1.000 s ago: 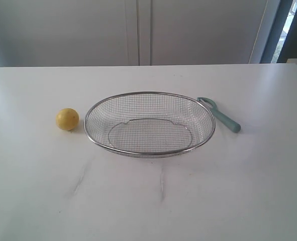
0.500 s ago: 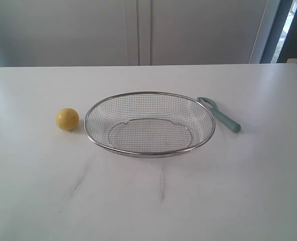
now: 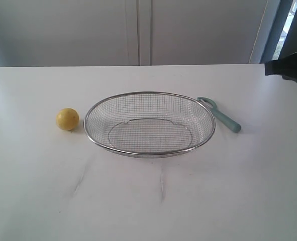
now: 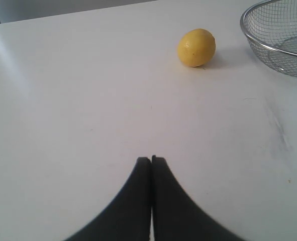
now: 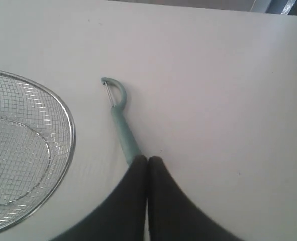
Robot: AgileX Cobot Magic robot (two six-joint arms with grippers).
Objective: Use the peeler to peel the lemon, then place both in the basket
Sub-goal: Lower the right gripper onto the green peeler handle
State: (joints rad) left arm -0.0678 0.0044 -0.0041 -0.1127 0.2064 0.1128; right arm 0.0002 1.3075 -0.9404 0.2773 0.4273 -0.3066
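The yellow lemon (image 3: 67, 119) rests on the white table just left of the wire-mesh basket (image 3: 149, 154), which has nothing in it. The teal peeler (image 3: 219, 115) lies flat just to the right of the basket, blade head toward the back. My left gripper (image 4: 151, 159) is shut with nothing in it, well short of the lemon (image 4: 196, 47), with the basket rim (image 4: 244, 31) beyond. My right gripper (image 5: 147, 158) is shut on nothing, and its tips cover the end of the peeler (image 5: 119, 120) handle; whether they touch it I cannot tell. The basket rim (image 5: 72, 135) lies beside it.
A dark part of the right arm (image 3: 289, 68) juts in at the right edge of the exterior view, above the table's back right corner. Faint grey scuff marks (image 3: 80, 178) streak the tabletop in front of the basket. Pale cabinet doors stand behind the table.
A dark part of the right arm has come into the exterior view at the upper right. The lemon, basket and peeler have not moved.
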